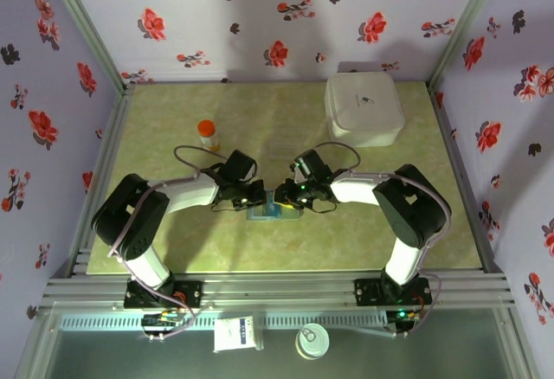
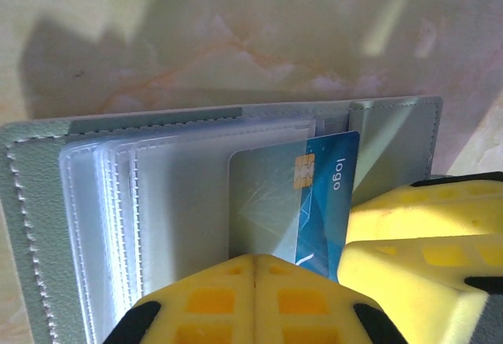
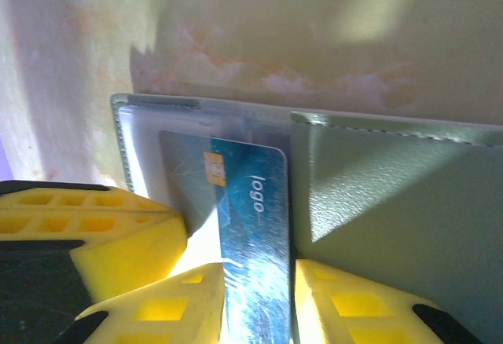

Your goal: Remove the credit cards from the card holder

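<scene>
Blue card [image 3: 247, 195] partly out of clear sleeve [image 2: 181, 203] | edge between right hand [image 3: 255, 312] fingers [image 3: 346, 305]

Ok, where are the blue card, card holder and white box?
blue card [image 3: 253, 203]: right wrist view, printed face.
card holder [image 3: 393, 203]: right wrist view, bare grey panel.
white box [image 1: 363, 109]: top view, lid middle.

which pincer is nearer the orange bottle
Left. The left pincer sits toward the arm bases and right of the orange bottle; the right pincer is farther right, across the card holder.
</scene>
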`<state>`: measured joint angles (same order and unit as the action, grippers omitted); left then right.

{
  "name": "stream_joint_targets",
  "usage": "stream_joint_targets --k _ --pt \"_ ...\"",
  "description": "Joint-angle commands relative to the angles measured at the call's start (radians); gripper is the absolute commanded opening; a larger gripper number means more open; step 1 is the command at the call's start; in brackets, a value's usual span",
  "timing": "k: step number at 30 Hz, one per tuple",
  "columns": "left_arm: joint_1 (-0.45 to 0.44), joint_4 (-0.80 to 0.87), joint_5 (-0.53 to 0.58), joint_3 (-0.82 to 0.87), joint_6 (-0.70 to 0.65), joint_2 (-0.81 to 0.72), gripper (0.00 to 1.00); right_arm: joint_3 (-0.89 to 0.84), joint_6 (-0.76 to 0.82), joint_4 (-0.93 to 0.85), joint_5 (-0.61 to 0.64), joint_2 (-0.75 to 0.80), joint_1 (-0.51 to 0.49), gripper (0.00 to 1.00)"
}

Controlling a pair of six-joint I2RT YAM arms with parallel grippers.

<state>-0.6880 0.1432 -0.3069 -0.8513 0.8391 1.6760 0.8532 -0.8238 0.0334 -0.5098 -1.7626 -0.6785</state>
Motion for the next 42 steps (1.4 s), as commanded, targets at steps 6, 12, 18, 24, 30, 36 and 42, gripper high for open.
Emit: stream_joint_targets --k 6,12,18,24,30,36,42 --pt "0.007 0.044 0.031 0.024 0.017 -0.001 0.00 -0.006 -0.019 0.051 -0.032 -0.012 0.002 0.23" --pt "0.007 0.044 0.026 0.019 0.016 -0.002 0.01 0.000 -0.017 0.040 -0.028 -0.013 0.003 0.17" --pt "0.010 0.044 0.027 0.024 0.014 -0.007 0.01 0.000 -0.009 0.019 -0.008 -0.005 0.007 0.15" --pt "0.015 0.043 0.026 0.028 0.014 -0.019 0.04 -0.011 0.003 -0.009 0.006 0.015 0.019 0.12" --pt "0.018 0.043 0.024 0.030 0.009 -0.026 0.10 -0.041 0.019 -0.046 0.028 0.061 0.039 0.11" --pt "0.027 0.041 0.013 0.029 0.004 -0.035 0.10 -0.053 0.048 -0.117 0.052 0.128 0.055 0.11" --pt "0.029 0.037 -0.003 0.015 0.000 -0.060 0.10 -0.001 0.136 -0.236 0.119 0.194 0.058 0.09"
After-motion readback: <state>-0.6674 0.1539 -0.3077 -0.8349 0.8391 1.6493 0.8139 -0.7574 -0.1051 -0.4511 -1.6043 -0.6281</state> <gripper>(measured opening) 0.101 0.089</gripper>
